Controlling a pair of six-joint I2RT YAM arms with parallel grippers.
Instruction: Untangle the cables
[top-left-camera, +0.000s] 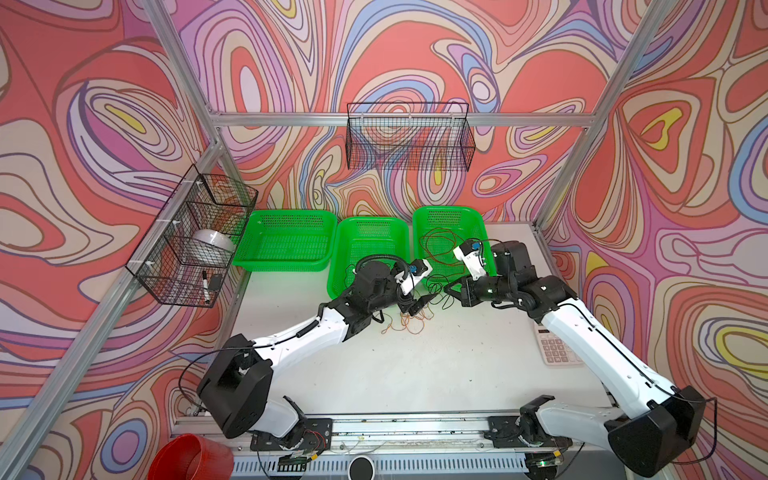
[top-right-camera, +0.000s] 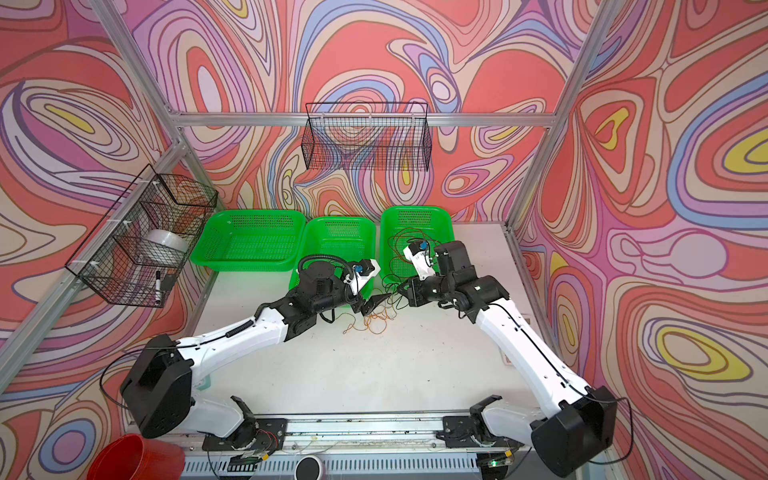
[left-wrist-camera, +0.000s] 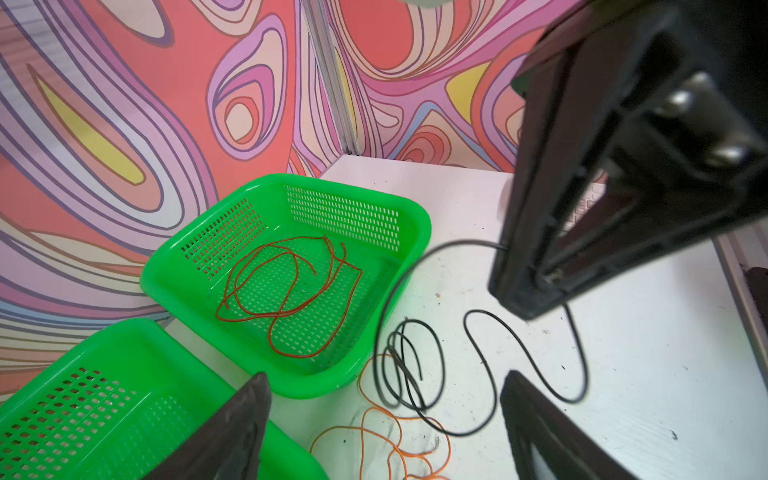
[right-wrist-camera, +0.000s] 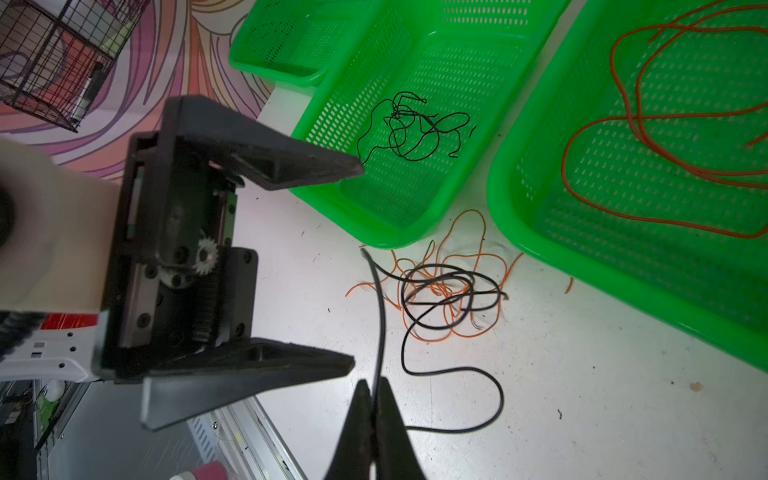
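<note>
Found the right pincer (right-wrist-camera: 375, 384) clamped shut on the black cable (right-wrist-camera: 382, 316), near one end, well above the tabletop (right-wrist-camera: 602, 395). Found the left pincer (right-wrist-camera: 357, 266) gaping wide and empty, facing it from just beside. Traced the black cable from that grip into loose loops hanging in the air above the orange cable (right-wrist-camera: 484, 228) near the green baskets. Judged the step in hand to be parting black from orange. Best done by drawing the held end slowly up and away from the heap, along the run of the loops and not across them, so as not to pull a knot tight; worth lowering the left pincer onto orange strands alone, to pin them during the pull, and closing only with no black strand between the jaws. Counted 3 green baskets at the back of the tabletop: the right basket (top-left-camera: 446, 209) with the red cable (left-wrist-camera: 291, 297) loosely coiled inside; the middle basket (right-wrist-camera: 399, 239) with a small tangle of thinner black wire (right-wrist-camera: 411, 129); the left basket (top-left-camera: 286, 266) apparently empty. Noted a white bowl-like thing (top-left-camera: 214, 241) and a marker (top-left-camera: 205, 286) in the wire basket on the left wall (top-left-camera: 166, 232); nothing visible in the wire basket on the back wall (top-left-camera: 409, 137).
</note>
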